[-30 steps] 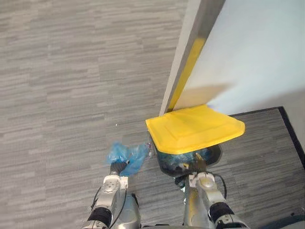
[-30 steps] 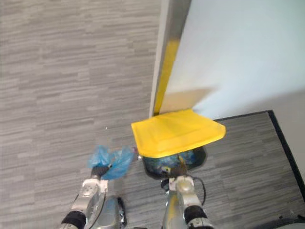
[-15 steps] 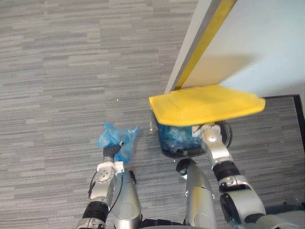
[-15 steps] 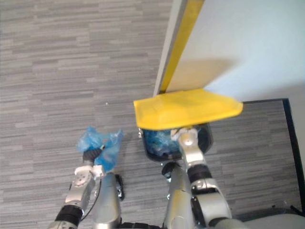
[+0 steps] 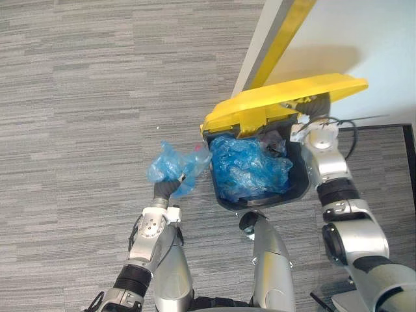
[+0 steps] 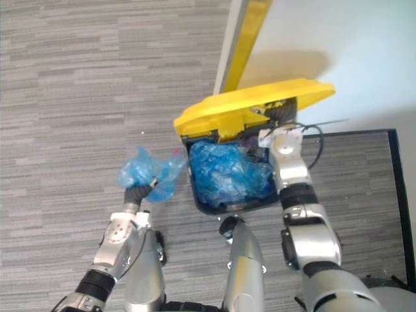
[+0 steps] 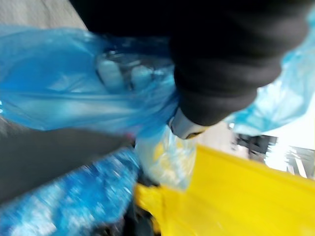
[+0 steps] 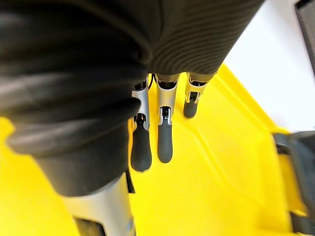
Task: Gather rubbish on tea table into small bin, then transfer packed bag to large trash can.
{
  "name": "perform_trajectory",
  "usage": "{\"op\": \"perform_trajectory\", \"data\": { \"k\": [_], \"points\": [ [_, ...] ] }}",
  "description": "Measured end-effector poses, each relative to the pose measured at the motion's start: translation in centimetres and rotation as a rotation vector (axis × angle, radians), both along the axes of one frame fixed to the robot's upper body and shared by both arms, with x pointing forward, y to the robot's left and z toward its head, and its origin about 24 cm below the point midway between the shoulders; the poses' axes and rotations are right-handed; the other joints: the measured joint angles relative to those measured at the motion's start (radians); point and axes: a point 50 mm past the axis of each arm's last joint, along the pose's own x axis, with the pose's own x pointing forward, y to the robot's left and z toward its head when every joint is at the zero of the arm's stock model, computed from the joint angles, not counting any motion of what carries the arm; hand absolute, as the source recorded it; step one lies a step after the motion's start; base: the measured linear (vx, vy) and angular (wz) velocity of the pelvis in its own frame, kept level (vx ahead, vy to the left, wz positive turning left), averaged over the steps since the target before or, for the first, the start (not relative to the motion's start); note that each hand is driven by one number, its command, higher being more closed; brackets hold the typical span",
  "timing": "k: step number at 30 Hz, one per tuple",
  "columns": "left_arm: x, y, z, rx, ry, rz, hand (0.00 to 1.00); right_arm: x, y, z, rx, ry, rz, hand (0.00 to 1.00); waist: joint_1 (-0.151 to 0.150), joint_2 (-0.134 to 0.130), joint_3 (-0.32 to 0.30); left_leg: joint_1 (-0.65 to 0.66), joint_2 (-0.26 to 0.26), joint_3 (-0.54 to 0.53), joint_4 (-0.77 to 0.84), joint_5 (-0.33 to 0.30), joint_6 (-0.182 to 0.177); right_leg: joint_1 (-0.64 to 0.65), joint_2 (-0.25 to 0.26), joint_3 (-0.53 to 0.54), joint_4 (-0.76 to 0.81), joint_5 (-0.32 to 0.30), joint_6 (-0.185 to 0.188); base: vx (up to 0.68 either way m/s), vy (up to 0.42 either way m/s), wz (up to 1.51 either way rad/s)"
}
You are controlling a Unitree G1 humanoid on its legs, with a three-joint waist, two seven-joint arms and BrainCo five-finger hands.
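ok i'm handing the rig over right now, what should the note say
The left hand is shut on the blue bag, beside the trash can, not over the opening.
The right hand is open, straight fingers propping up the yellow lid.
A blue liner sits inside the can.
Done: bag at the can, lid raised.
Left: drop the bag in, lower the lid.

This looks like an office or similar commercial interior. Grey striped carpet tiles (image 5: 78, 97) cover the floor across the left of the frame. At upper right, a plain pale wall (image 5: 374, 29) carries a yellow edge strip (image 5: 285, 34). A large trash can (image 5: 300, 183) with a yellow lid (image 5: 286, 97) stands at its foot.
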Motion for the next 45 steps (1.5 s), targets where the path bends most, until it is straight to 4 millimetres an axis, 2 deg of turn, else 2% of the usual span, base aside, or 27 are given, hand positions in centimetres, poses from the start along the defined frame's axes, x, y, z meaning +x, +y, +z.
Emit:
{"op": "perform_trajectory", "data": {
  "k": [4,10,16,20,24,33,35,40,42,45],
  "points": [
    [-0.3,-2.4,1.4,-0.057,-0.054,-0.124,1.0,0.0,-0.7,1.4,0.014,-0.035,-0.005,0.0,-0.003,0.0,0.0,0.0,0.015,-0.009,0.003,0.005,-0.01,0.0,0.023,0.024,-0.003,0.001,0.001,-0.03,-0.048,-0.03],
    [-0.9,-5.8,3.9,-0.11,-0.139,-0.292,1.0,0.2,0.2,1.9,0.01,-0.04,0.043,0.0,-0.004,0.001,0.0,-0.001,0.027,-0.009,0.013,0.006,-0.012,0.001,0.039,0.027,-0.01,0.01,0.002,-0.04,-0.065,-0.05],
    [-1.8,-9.4,7.7,-0.137,-0.286,-0.456,1.0,0.9,1.1,2.5,-0.03,-0.022,0.089,0.0,-0.003,0.001,0.0,-0.006,0.04,-0.013,0.025,0.006,-0.012,0.007,0.063,0.029,-0.038,0.028,0.003,-0.06,-0.063,-0.07],
    [-2.5,-11.8,10.8,-0.163,-0.406,-0.548,1.0,0.9,1.6,2.7,-0.044,-0.025,0.11,0.0,-0.002,0.001,0.0,-0.016,0.043,-0.013,0.032,0.006,-0.013,0.012,0.085,0.029,-0.076,0.047,-0.012,-0.05,-0.049,-0.07],
    [-3.2,-12.8,12.7,-0.177,-0.491,-0.592,1.0,1.1,2.2,2.9,-0.062,-0.022,0.139,0.0,-0.002,0.0,0.0,-0.015,0.043,-0.014,0.031,0.006,-0.013,0.027,0.108,0.03,-0.121,0.061,-0.032,-0.04,-0.038,-0.08],
    [-3.5,-14.1,14.6,-0.132,-0.591,-0.59,1.0,1.2,2.9,3.1,-0.056,-0.033,0.156,0.0,-0.002,-0.001,0.0,-0.017,0.043,-0.016,0.02,0.007,-0.013,0.041,0.135,0.031,-0.185,0.08,-0.035,-0.04,-0.04,-0.03],
    [-3.2,-14.2,14.7,-0.118,-0.593,-0.581,1.0,1.2,3.0,3.2,-0.058,-0.039,0.159,0.0,-0.003,-0.008,0.003,-0.018,0.045,-0.016,0.018,0.007,-0.013,0.04,0.141,0.031,-0.193,0.082,-0.035,-0.04,-0.043,-0.05],
    [-1.6,-14.5,13.4,-0.03,-0.538,-0.547,1.0,1.2,3.4,3.8,-0.055,-0.065,0.172,0.0,-0.009,-0.028,0.003,-0.042,0.059,-0.012,0.017,0.007,-0.013,0.019,0.151,0.031,-0.202,0.083,-0.036,-0.03,-0.047,-0.04],
    [-0.4,-14.6,12.7,0.025,-0.491,-0.525,1.0,1.2,4.1,4.7,-0.052,-0.096,0.189,0.0,-0.017,-0.049,0.011,-0.058,0.062,-0.01,0.019,0.011,-0.023,0.0,0.157,0.032,-0.201,0.083,-0.036,-0.03,-0.038,-0.07],
    [1.3,-14.5,12.3,0.09,-0.454,-0.478,1.0,0.7,4.8,5.7,-0.055,-0.147,0.215,0.0,-0.027,-0.065,0.015,-0.089,0.073,-0.009,0.032,0.011,-0.023,-0.03,0.162,0.033,-0.194,0.085,-0.038,-0.02,-0.044,-0.08]
  ]
}}
